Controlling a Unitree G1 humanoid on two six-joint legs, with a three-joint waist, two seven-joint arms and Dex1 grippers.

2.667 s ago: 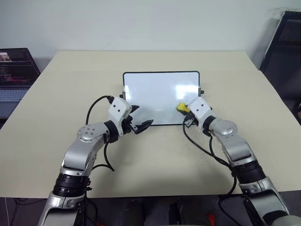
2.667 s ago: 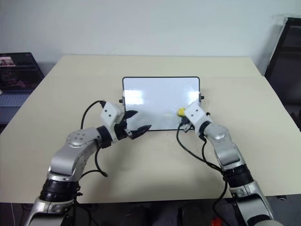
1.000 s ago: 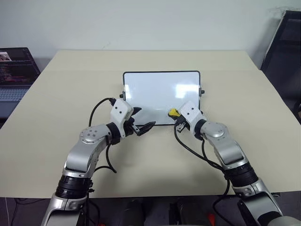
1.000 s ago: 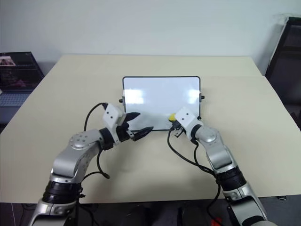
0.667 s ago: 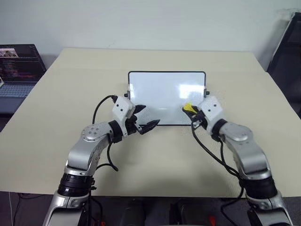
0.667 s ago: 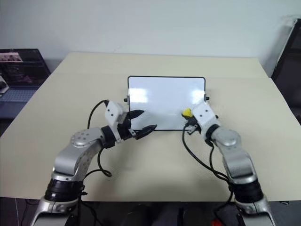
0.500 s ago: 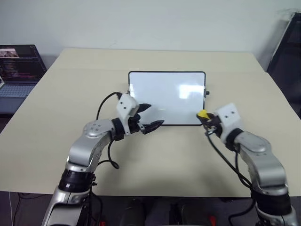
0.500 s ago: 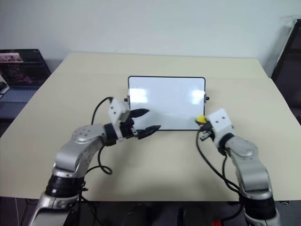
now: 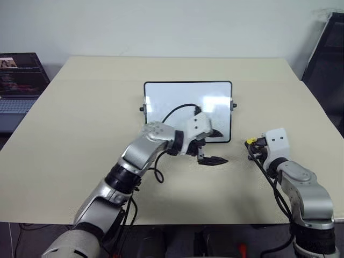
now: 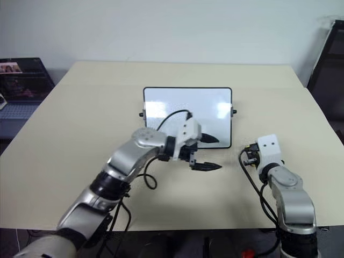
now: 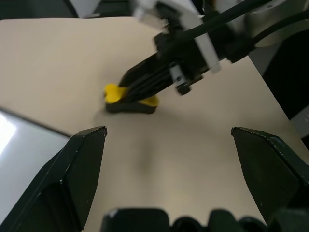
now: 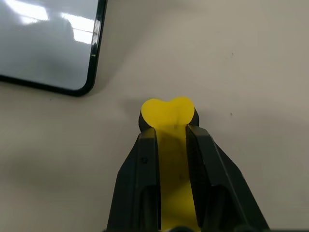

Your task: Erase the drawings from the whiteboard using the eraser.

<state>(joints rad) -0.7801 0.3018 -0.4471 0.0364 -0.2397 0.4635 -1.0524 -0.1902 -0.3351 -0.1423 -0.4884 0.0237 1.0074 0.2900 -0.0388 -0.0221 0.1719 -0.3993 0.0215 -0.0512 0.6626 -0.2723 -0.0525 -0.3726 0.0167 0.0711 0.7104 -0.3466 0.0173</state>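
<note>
The right gripper [image 12: 171, 140] is clamped on the eraser [image 12: 167, 113], its two black fingers [image 12: 145, 164] pressed against the yellow block's sides with the rounded yellow end poking out past the tips. In the head views the eraser [image 9: 250, 142] sits low over the beige table [image 9: 80, 107], off the whiteboard [image 9: 187, 102] and to the right of its near right corner; the right wrist view shows that corner of the black frame [image 12: 91, 72] apart from the eraser, with bare tabletop between them. Whether the eraser's dark underside actually touches the table is hard to tell, though the left wrist view shows its dark base [image 11: 130, 107] right at the surface.

The left gripper [image 9: 212, 148] hangs over the table at the board's near edge, close to the near right corner, its fingers spread wide with nothing between them, pointing toward the right gripper.

The whiteboard stands propped up near the table's middle. Its surface shows glare patches, and no drawings can be made out on it from here.

A laptop [image 9: 19, 80] stands off the table's left side.
</note>
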